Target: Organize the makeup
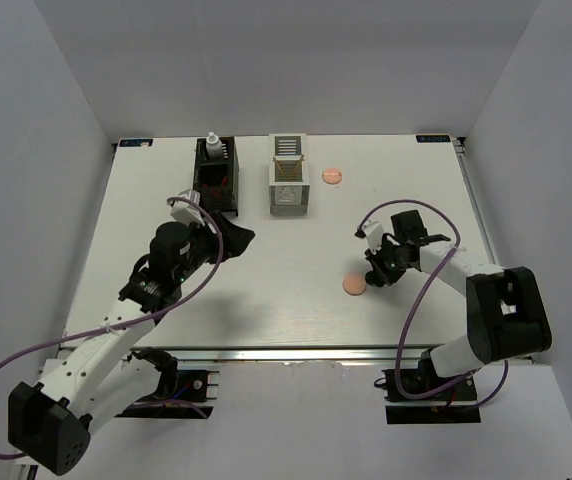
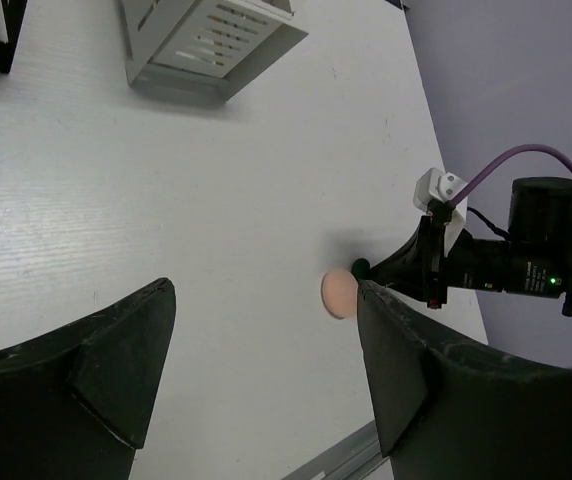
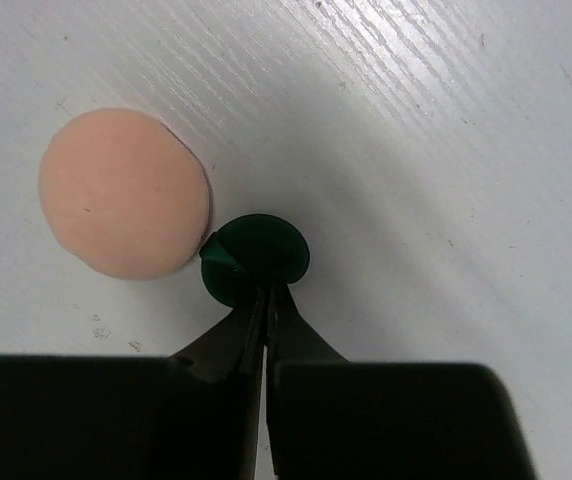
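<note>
My right gripper (image 3: 268,293) is shut on the edge of a dark-green disc (image 3: 257,248) held low over the table, touching a peach disc (image 3: 124,192) on its left. In the top view the right gripper (image 1: 372,272) sits just right of that peach disc (image 1: 354,286). A second peach disc (image 1: 333,176) lies further back. A small white bottle (image 1: 212,146) stands in the black slatted box (image 1: 216,182). My left gripper (image 1: 232,238) is open and empty, just in front of the black box. The left wrist view shows the peach disc (image 2: 338,294) and green disc (image 2: 361,267).
The white slatted box (image 1: 288,176) stands at the back centre, right of the black box, and shows in the left wrist view (image 2: 211,40). The table's front edge (image 1: 296,350) runs just behind the arm bases. White walls enclose the table.
</note>
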Available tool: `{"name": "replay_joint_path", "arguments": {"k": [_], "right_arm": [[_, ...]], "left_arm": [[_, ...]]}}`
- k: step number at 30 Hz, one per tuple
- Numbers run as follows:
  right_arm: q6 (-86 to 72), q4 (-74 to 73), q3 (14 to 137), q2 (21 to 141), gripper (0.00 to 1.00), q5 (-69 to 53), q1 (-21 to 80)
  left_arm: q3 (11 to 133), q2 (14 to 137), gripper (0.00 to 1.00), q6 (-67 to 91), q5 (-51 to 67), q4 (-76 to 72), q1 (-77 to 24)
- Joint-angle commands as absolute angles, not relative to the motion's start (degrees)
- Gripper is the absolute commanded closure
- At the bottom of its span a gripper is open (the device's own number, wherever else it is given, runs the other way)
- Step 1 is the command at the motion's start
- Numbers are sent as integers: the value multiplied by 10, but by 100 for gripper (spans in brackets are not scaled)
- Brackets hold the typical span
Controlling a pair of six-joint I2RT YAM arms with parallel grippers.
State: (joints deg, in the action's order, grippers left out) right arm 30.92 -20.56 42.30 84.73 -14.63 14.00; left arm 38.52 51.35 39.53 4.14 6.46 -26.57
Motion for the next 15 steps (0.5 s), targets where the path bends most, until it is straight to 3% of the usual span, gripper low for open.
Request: {"name": "replay_joint_path", "arguments": {"k": [1,7,12,15], "right_arm": [[323,-188,396,851,100,-116,142],[325,-167,483,818,100,-134,142],[176,-146,716,933,100,-185,148],[107,-94,835,987,100,-142,170]], "left_arm": [[347,483,18,436,47,54,-263],[298,462,18,477,81,16,-263],[256,488,18,536,131,-30,-263],[233,496,18,555,148,-47,-264]]}}
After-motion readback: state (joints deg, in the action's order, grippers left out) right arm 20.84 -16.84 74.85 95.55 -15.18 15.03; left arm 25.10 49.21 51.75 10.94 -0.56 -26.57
